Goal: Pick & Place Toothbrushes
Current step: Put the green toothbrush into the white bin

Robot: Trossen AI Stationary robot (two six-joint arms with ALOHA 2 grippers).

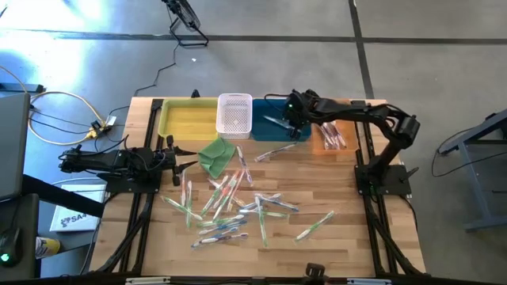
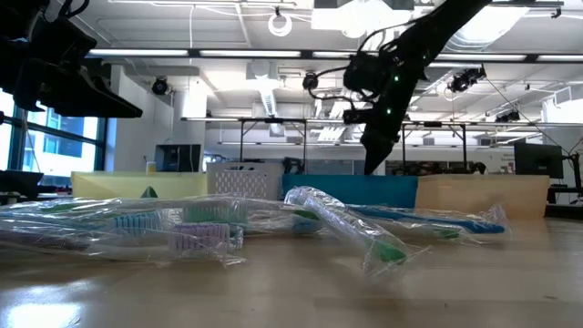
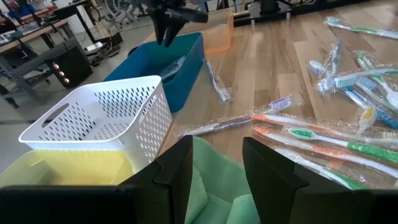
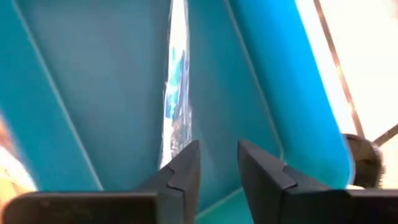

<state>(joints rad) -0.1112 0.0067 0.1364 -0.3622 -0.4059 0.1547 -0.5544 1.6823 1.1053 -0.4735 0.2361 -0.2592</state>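
Note:
Many wrapped toothbrushes (image 1: 230, 206) lie loose on the wooden table's middle. One blue-white toothbrush (image 4: 177, 93) lies in the blue bin (image 1: 269, 131) at the far edge. My right gripper (image 4: 217, 165) hovers over that bin, pointing steeply down, closing, with nothing between its fingers. The same gripper shows in the high view (image 1: 291, 117) and in the low view (image 2: 378, 155). My left gripper (image 3: 217, 168) waits at the table's left, open, just short of the folded green cloth (image 1: 215, 154).
Along the far edge stand a yellow bin (image 1: 186, 119), a white perforated basket (image 1: 234, 113) and an orange bin (image 1: 333, 136) holding toothbrushes. Another toothbrush (image 1: 277, 150) lies just in front of the blue bin. Bare wood lies at the near right.

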